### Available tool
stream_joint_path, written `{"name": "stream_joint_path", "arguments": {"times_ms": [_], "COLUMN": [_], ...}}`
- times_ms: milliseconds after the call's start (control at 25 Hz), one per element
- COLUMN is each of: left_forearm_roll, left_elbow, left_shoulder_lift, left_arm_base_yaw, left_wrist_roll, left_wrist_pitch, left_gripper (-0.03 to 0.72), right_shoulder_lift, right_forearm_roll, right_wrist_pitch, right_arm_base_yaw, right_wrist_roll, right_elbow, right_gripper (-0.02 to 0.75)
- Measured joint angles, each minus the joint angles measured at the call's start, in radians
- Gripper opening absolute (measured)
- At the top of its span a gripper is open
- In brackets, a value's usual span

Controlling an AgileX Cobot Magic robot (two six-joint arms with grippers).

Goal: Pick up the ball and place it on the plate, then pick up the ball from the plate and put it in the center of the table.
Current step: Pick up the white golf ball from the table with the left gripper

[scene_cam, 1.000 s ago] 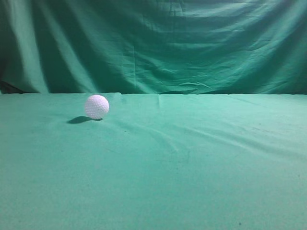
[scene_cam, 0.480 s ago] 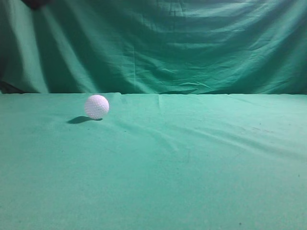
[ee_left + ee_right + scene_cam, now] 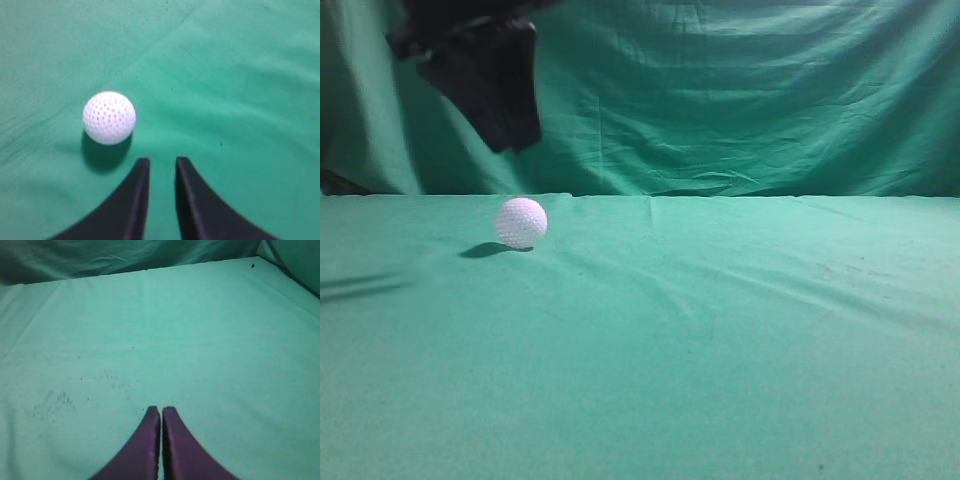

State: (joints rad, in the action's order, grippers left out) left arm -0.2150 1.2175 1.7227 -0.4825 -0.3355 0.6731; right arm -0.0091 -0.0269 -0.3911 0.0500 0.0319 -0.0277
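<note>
A white dimpled ball (image 3: 521, 222) rests on the green cloth at the back left of the table, and it also shows in the left wrist view (image 3: 109, 117). My left gripper (image 3: 508, 140) hangs in the air above the ball and slightly to its left. In the left wrist view its black fingers (image 3: 162, 161) are a narrow gap apart and empty, with the ball ahead and to the left of the tips. My right gripper (image 3: 161, 409) is shut and empty over bare cloth, and it is out of the exterior view. No plate shows in any view.
A green cloth (image 3: 720, 340) covers the table, with a green curtain (image 3: 740, 90) hanging behind the far edge. The cloth has shallow wrinkles near the middle.
My left arm has come down into the exterior view from the top left and now hangs above the ball. The ball has not moved.
</note>
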Motion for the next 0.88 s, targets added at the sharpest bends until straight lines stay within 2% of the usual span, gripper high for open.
{"name": "stream_joint_path", "arguments": {"times_ms": [240, 320, 480, 560, 600, 640, 880], "left_forearm_roll": [0.034, 0.055, 0.126, 0.135, 0.140, 0.147, 0.158], "left_elbow": [0.049, 0.050, 0.058, 0.058, 0.062, 0.068, 0.097], "left_shoulder_lift": [0.097, 0.117, 0.151, 0.166, 0.175, 0.183, 0.245], "left_arm_base_yaw": [0.000, 0.000, 0.000, 0.000, 0.000, 0.000, 0.000], "left_wrist_roll": [0.074, 0.080, 0.134, 0.140, 0.145, 0.145, 0.147], "left_wrist_pitch": [-0.025, -0.029, -0.081, -0.108, -0.115, -0.120, -0.133], "left_gripper": [0.569, 0.646, 0.642, 0.642, 0.602, 0.597, 0.599], "right_shoulder_lift": [0.000, 0.000, 0.000, 0.000, 0.000, 0.000, 0.000], "right_forearm_roll": [0.000, 0.000, 0.000, 0.000, 0.000, 0.000, 0.000], "right_wrist_pitch": [0.000, 0.000, 0.000, 0.000, 0.000, 0.000, 0.000], "right_arm_base_yaw": [0.000, 0.000, 0.000, 0.000, 0.000, 0.000, 0.000], "right_wrist_roll": [0.000, 0.000, 0.000, 0.000, 0.000, 0.000, 0.000], "right_elbow": [0.000, 0.000, 0.000, 0.000, 0.000, 0.000, 0.000], "right_gripper": [0.000, 0.000, 0.000, 0.000, 0.000, 0.000, 0.000]}}
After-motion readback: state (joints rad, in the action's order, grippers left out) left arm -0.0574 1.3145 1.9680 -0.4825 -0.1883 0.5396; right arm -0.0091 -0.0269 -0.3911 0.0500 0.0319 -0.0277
